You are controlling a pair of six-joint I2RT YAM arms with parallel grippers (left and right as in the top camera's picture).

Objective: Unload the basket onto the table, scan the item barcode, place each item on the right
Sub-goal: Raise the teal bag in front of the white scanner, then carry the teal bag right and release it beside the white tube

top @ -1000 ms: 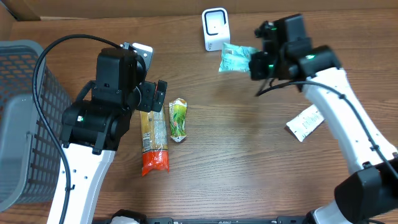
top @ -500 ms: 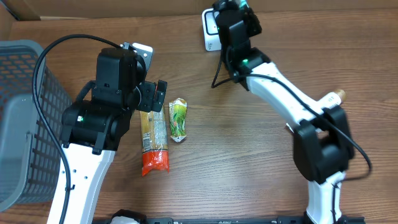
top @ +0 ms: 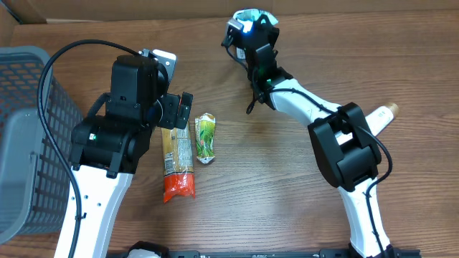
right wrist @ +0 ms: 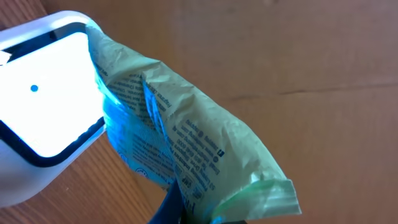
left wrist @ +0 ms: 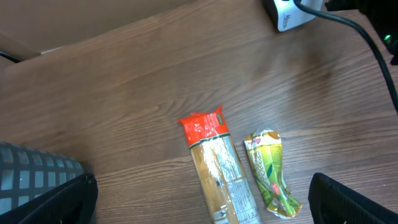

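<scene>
My right gripper (top: 247, 27) is at the back of the table, shut on a crinkled pale green and blue packet (top: 252, 16). In the right wrist view the packet (right wrist: 186, 143) hangs from the gripper (right wrist: 189, 214) right in front of the white scanner's (right wrist: 37, 106) bright window, with printed text facing the camera. In the overhead view the arm and packet hide most of the scanner. My left gripper (top: 176, 111) hovers open over a long pasta packet (top: 177, 161) with a red end and a green packet (top: 206, 137); its wrist view shows both (left wrist: 217, 168), (left wrist: 270, 177) between the wide fingers (left wrist: 348, 199).
A grey mesh basket (top: 29, 143) stands at the left edge. A white thing with a tan tip (top: 381, 115) peeks out beside the right arm. A cardboard wall runs along the back. The right arm's cable (left wrist: 360, 31) crosses the left wrist view's top right.
The right arm has swung the packet leftward, from the right of the scanner to directly over it. The left arm has not moved.
</scene>
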